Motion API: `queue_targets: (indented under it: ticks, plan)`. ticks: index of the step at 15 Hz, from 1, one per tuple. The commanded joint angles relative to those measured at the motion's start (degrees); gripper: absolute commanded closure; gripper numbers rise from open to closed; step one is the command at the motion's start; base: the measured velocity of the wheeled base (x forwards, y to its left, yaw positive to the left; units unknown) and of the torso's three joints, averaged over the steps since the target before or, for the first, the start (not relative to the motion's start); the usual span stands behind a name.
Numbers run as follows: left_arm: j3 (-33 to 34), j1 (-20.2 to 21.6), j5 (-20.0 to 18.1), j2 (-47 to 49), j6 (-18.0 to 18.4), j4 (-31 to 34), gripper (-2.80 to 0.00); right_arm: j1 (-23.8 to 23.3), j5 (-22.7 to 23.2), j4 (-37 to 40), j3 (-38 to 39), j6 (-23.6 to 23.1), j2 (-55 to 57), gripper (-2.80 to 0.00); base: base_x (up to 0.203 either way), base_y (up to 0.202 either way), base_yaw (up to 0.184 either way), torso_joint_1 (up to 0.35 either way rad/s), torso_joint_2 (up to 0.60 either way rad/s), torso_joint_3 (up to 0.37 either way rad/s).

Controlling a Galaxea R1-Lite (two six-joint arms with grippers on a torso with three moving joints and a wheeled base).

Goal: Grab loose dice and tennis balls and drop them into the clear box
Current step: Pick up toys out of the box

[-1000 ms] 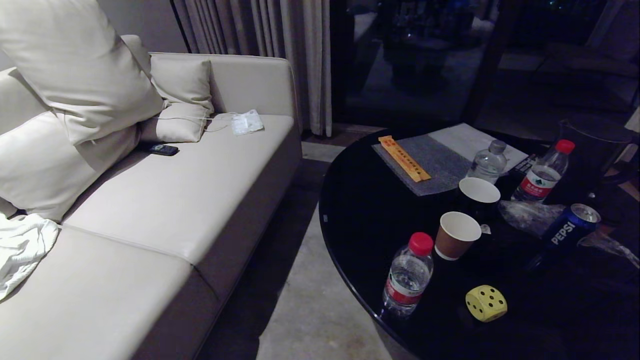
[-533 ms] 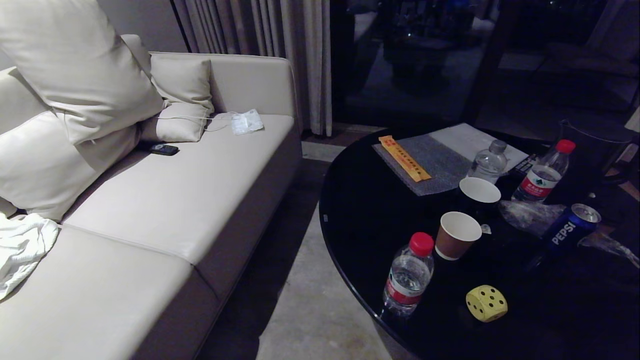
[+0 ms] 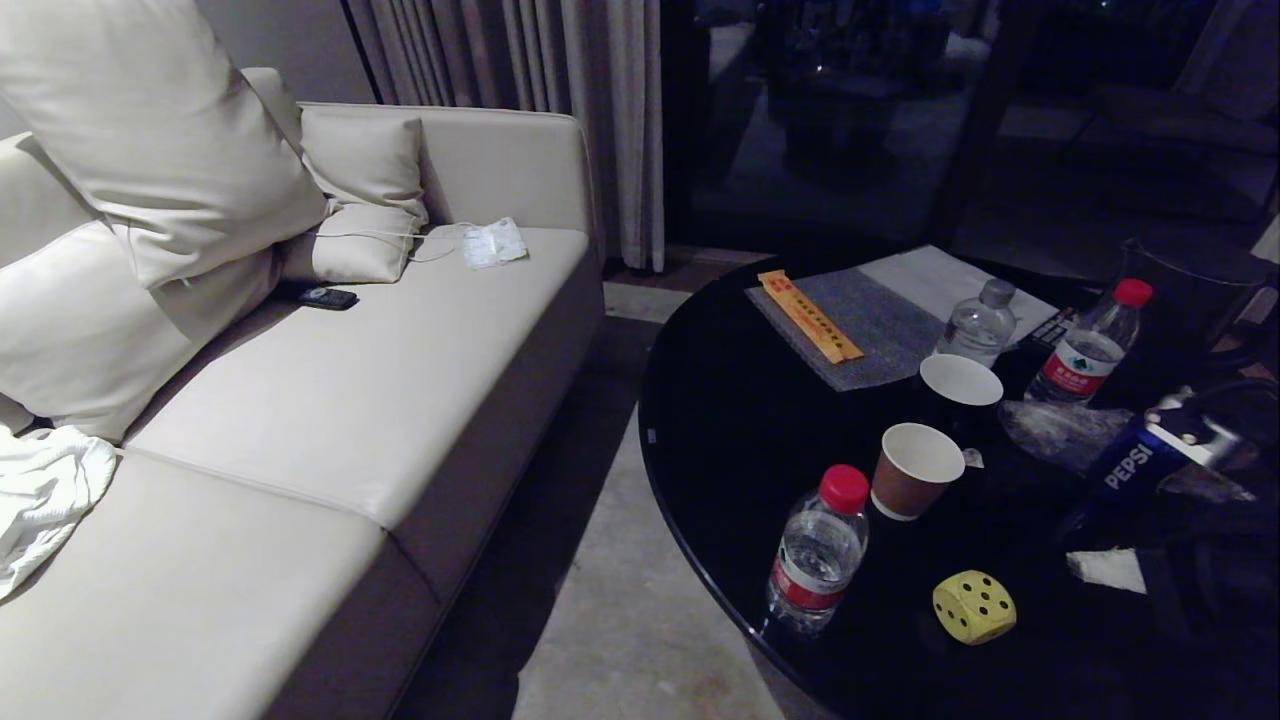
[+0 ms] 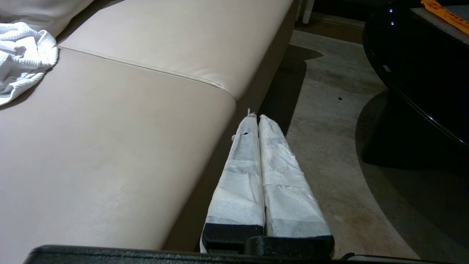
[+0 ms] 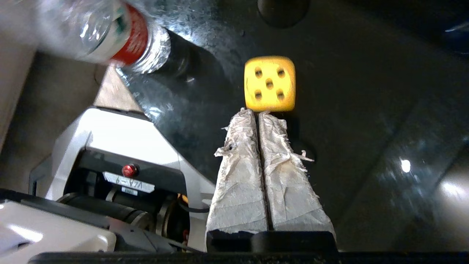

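Where "PEPSI" can (image 3: pixel 1128 468) stands, red-labelled bottle (image 3: pixel 815 552), yellow die (image 3: pixel 973 606) nearby

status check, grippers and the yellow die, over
Right gripper shut, above yellow rounded die, not touching. Left gripper shut, parked by sofa. Red-capped water bottle stands left of the die.

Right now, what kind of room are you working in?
Most likely a living room or hotel lounge at night: a beige sofa with cushions, long curtains over dark glass, and a round black coffee table cluttered with water bottles, paper cups and a yellow die.
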Motion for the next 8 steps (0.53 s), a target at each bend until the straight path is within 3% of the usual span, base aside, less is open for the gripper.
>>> queue_targets:
  ticks: [1, 3, 5, 8]
  plan:
    - [0.09, -0.02, 0.05, 0.09, -0.03, 0.00, 0.00, 1.05, -0.04, 0.00, -4.65, 0.08, 13.21, -2.80, 0.000, 0.000, 0.000, 0.000, 0.00, 0.000]
    - [0.09, -0.02, 0.05, 0.09, -0.03, 0.00, 0.00, 1.22, -1.06, -0.25, -7.40, 0.05, 18.46, -2.80, 0.000, 0.000, 0.000, 0.000, 0.00, 0.000]
    - [0.09, -0.02, 0.05, 0.09, -0.03, 0.00, 0.00, 1.18, -6.27, -1.26, -10.17, 0.01, 22.71, -2.80, 0.000, 0.000, 0.000, 0.000, 0.00, 0.000]
    - [0.09, -0.02, 0.05, 0.09, -0.03, 0.00, 0.00, -0.37, -7.54, -1.80, -11.92, -1.08, 25.32, -2.80, 0.000, 0.000, 0.000, 0.000, 0.00, 0.000]
